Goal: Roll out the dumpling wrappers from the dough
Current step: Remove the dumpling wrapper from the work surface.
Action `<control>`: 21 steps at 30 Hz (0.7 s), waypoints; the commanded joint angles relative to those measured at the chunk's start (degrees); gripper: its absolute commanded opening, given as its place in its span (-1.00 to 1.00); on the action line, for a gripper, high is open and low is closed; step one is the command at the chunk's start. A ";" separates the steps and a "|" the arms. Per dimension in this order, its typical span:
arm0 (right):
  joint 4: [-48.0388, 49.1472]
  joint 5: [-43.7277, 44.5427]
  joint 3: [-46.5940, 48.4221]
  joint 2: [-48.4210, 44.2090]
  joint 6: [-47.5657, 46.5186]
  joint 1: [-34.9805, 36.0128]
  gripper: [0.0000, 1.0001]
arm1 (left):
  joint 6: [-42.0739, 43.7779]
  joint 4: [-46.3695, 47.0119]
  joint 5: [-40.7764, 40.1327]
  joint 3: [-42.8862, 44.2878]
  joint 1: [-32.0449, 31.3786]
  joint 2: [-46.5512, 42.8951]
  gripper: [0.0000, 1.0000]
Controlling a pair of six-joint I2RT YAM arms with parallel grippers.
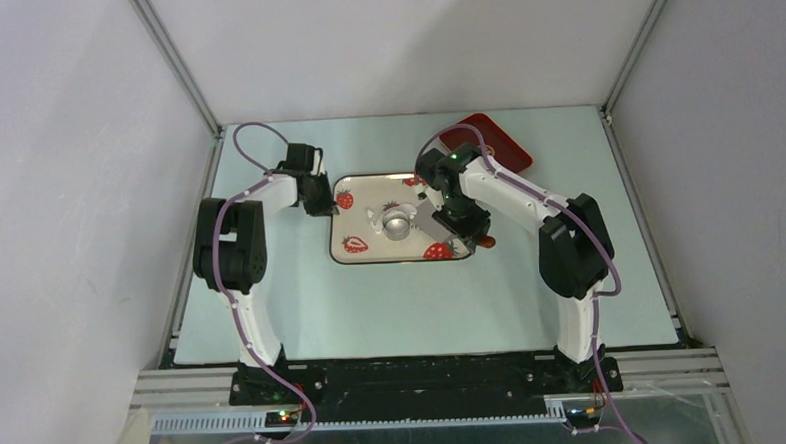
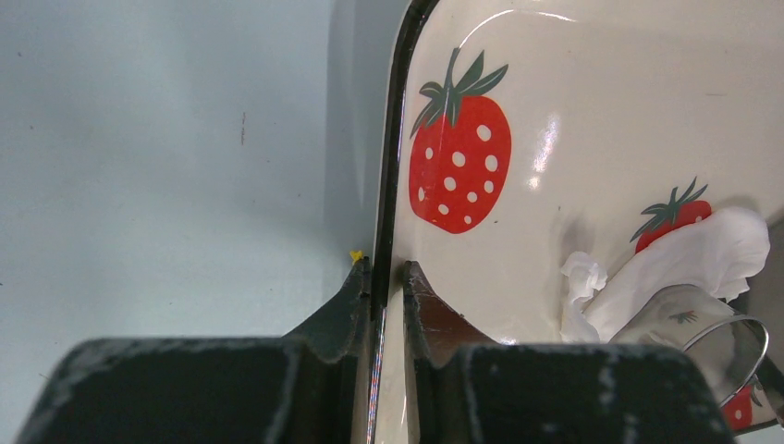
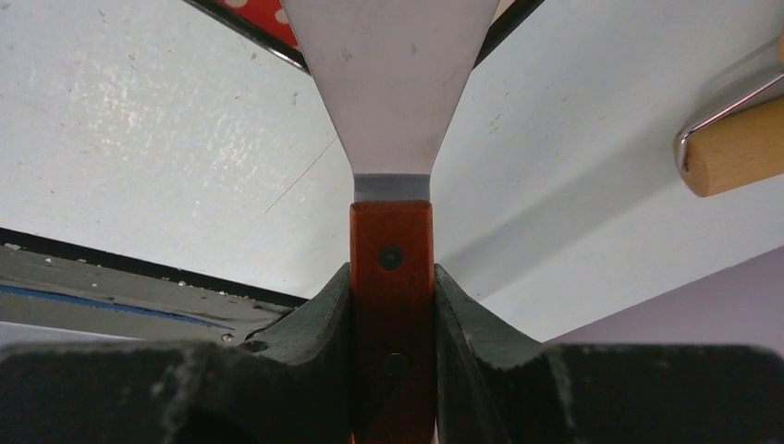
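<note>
I found the strawberry tray [image 1: 401, 261] [image 2: 592, 111] lying flat on the table [image 1: 373, 313], towards the middle of its far half. It held a small silvery cup [image 1: 397, 223] [image 2: 712, 347] tipped on its side. One crumpled, thin white dough piece [image 1: 377, 220] [image 2: 703, 254] lay against the cup on the side nearer the left arm. I saw no other contents. The left gripper [image 1: 320, 200] [image 2: 386, 268] was pinched narrow on the tray's left rim, one finger outside it and one inside. The right gripper [image 1: 459, 229] [image 3: 391, 273] was closed on the orange-red handle of a scraper [image 3: 391, 111], whose pale blade pointed towards the tray's right part. A red tray [image 1: 496, 142] sat at the far right behind that arm; whether it held anything could not be told. A wooden handle with a metal collar [image 3: 735, 148] showed at the edge of the right wrist view. Bare table ran from the tray's near rim to the arm bases.
</note>
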 commanded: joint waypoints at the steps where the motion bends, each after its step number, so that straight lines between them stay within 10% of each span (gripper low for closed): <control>1: 7.79 1.60 3.94 1.45 -3.15 -0.36 -1.00 | 0.22 -2.08 -0.71 -1.53 -1.38 -0.04 -1.00; 21: 9.77 1.75 14.69 5.61 -16.56 -0.64 -1.00 | 0.55 -2.07 -0.84 -1.35 -1.77 0.02 -1.00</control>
